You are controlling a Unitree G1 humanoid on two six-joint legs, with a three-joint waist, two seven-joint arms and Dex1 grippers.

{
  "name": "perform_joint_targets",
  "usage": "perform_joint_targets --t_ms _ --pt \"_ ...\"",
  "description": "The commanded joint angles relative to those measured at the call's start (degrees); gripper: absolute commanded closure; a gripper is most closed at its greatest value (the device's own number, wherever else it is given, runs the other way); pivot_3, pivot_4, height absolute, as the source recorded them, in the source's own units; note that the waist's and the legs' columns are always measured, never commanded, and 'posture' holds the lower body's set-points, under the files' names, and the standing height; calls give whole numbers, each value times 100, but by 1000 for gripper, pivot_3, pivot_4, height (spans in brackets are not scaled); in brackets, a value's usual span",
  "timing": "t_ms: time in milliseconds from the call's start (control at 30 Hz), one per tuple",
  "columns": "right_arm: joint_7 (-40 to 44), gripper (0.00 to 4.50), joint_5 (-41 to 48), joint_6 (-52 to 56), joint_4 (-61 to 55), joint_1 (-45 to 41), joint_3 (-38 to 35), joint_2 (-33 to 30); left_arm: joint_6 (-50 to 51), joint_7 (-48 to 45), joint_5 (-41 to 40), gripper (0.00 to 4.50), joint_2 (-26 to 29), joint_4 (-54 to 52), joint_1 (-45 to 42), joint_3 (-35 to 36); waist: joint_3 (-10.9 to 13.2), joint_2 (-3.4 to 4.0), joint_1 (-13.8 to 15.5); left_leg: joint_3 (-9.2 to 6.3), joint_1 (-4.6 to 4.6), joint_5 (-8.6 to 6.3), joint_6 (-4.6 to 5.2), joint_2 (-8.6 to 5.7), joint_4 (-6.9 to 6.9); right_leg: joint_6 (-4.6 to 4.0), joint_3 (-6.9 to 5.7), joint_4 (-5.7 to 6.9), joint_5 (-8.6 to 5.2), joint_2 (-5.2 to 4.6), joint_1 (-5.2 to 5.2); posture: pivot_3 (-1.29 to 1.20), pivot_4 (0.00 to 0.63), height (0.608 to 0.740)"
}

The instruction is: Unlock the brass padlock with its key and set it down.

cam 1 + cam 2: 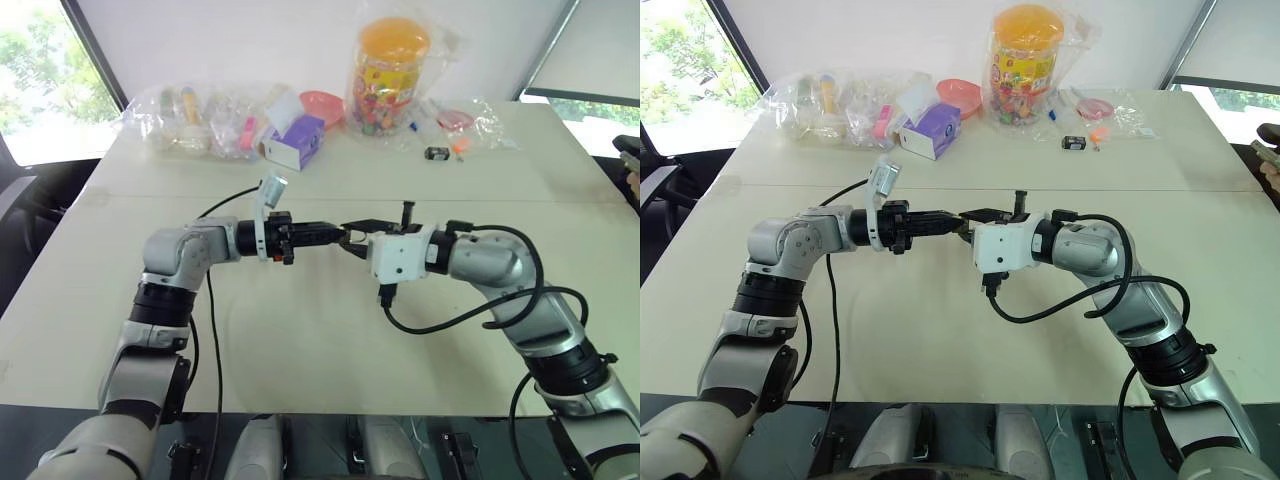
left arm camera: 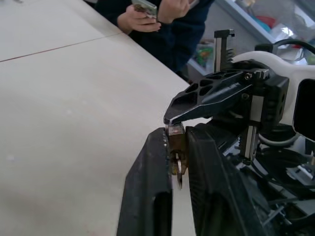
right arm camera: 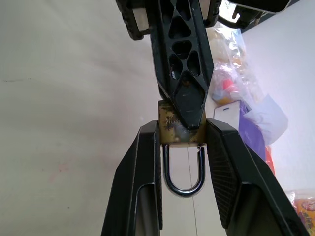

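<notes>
The brass padlock [image 3: 179, 129] is a small dull yellow-brown block with scuffed, spotted faces, and its thin silvery shackle [image 3: 183, 172] hangs as a bright U toward the right wrist camera, one leg ending in a short free tip just shy of the body. It is held in the air above the middle of the table [image 1: 300, 340], between the two grippers where they meet tip to tip. The right gripper [image 3: 182, 142] has its two black fingers pressed against the padlock's two side faces, clamped on it. The left gripper [image 2: 176, 147] comes in from the opposite side with its fingers drawn close together on the lock's other end, where a thin silvery key [image 2: 178, 172] edge hangs between them below the brass. Under the padlock the pale tabletop lies bare and wide, reaching to the near edge and out to both sides. A seam [image 1: 150, 196] crosses the table behind the arms. Along the far edge lie clear plastic bags [image 1: 200, 118], a purple and white box [image 1: 295, 140], a pink bowl [image 1: 322, 104], a jar with an orange lid [image 1: 390, 75] and a small black object [image 1: 436, 153], all well apart from the grippers.
</notes>
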Motion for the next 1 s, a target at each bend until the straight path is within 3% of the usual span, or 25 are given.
perform_joint_targets --t_ms 33,267,500,533,733,767,833,1000 --pt "-35 3802 13 -97 -152 -125 -68 15 87 -121 -59 4447 108 -155 -95 -100 0 0 -1 0 0 0 0 0 0 0 0 0 0 0 0 0 150 740" --pt "-41 3802 37 -77 -109 -230 -85 22 242 -250 -90 4447 206 -272 -37 -204 0 0 -2 0 0 0 0 0 0 0 0 0 0 0 0 0 150 740" --pt "81 261 239 201 -231 -249 -132 35 322 -225 -175 4500 187 -152 -161 -63 0 0 0 0 0 0 0 0 0 0 0 0 0 0 0 0 150 740" --pt "109 57 276 271 -265 -241 -137 31 320 -234 -176 4500 194 -135 -177 -56 0 0 -1 0 0 0 1 0 0 0 0 0 0 0 0 0 150 740" --pt "467 57 1575 1829 -744 32 -797 -41 1 -384 -43 4500 322 -92 -261 -99 0 0 9 -1 0 -1 2 0 1 0 0 0 0 -1 0 0 150 740" --pt "487 269 1875 2168 -821 46 -974 -28 -73 -426 -12 4500 348 -93 -272 -123 0 0 8 -1 0 -2 3 0 1 0 0 0 0 -2 0 0 150 740" --pt "388 791 2346 2703 -905 43 -1302 55 -152 -478 9 4500 383 -90 -291 -147 0 0 6 -1 0 -2 4 0 0 0 1 0 0 -3 1 0 150 740" --pt "148 3349 2930 3431 -1115 -8 -1475 128 -220 -548 23 4500 418 -118 -279 -211 0 0 -2 -1 0 -3 5 1 -1 0 2 0 0 -2 1 0 150 740"
